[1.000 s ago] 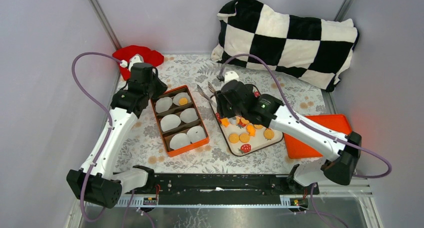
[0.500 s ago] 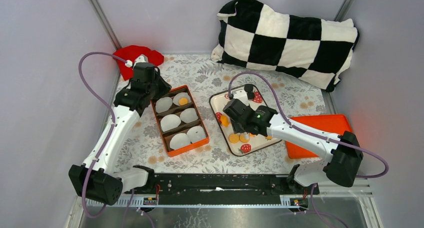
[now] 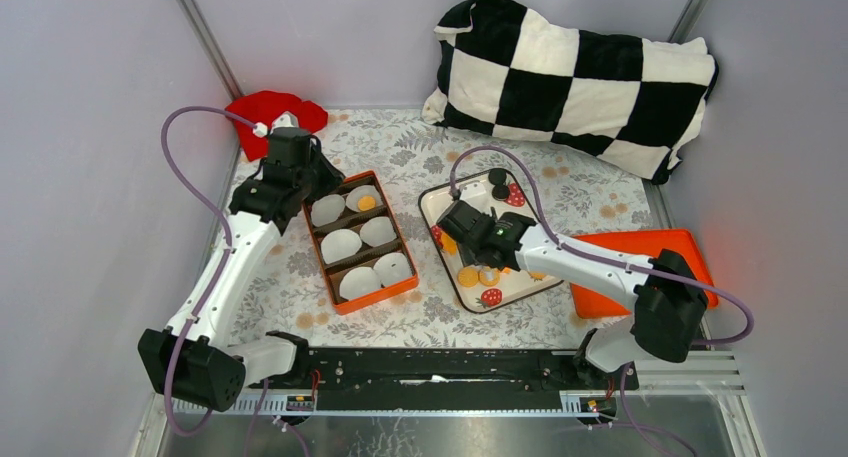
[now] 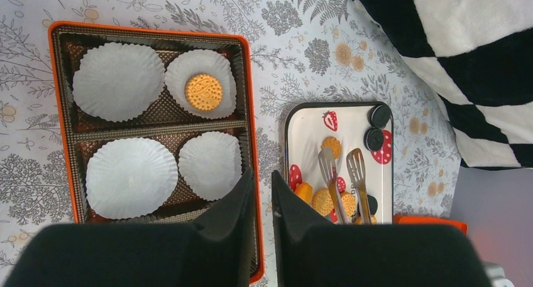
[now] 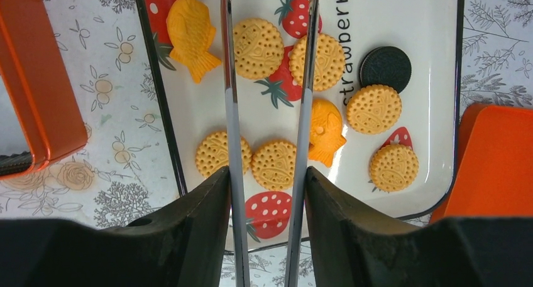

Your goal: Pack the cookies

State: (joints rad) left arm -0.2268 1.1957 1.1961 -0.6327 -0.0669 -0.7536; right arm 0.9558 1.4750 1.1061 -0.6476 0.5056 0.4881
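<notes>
We see the right gripper (image 5: 269,80) with long metal tongs spread apart over the white tray (image 5: 402,10), nothing clamped. The cookies (image 5: 258,48) lie on that tray: two round discs between the tongs, others just outside either prong, a black one (image 5: 385,68) off to the right. Left gripper (image 4: 262,193) fingers nearly together, empty, above the orange box (image 4: 250,111); one cookie (image 4: 203,92) sits ahead in a paper cup (image 4: 201,83).

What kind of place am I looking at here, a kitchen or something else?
Probably a robot test booth, not a kitchen: plain grey walls box in a small table with a flowered cloth, two robot arms are bolted to a rail, and a checkered pillow sits as a prop.
</notes>
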